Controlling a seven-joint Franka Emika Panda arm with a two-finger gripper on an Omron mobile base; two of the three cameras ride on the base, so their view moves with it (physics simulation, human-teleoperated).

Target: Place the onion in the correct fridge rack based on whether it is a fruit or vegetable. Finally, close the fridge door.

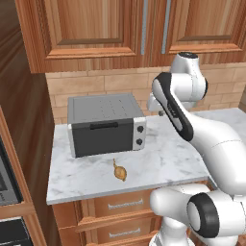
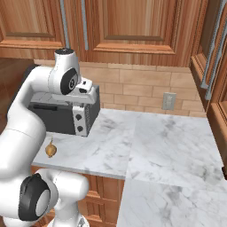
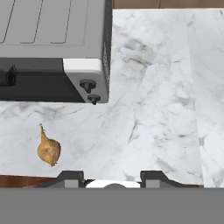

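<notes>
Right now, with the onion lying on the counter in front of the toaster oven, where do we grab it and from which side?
Grip the onion across its round bulb, coming straight down from above. It lies on its side on the marble counter, thin stem pointing toward the toaster oven, so the fingers should probably close across the bulb's width, clear of the stem. Open space surrounds it.

The table is polished white marble with grey veins. The toaster oven looks like matt grey metal. The cabinets are glossy wood.
</notes>
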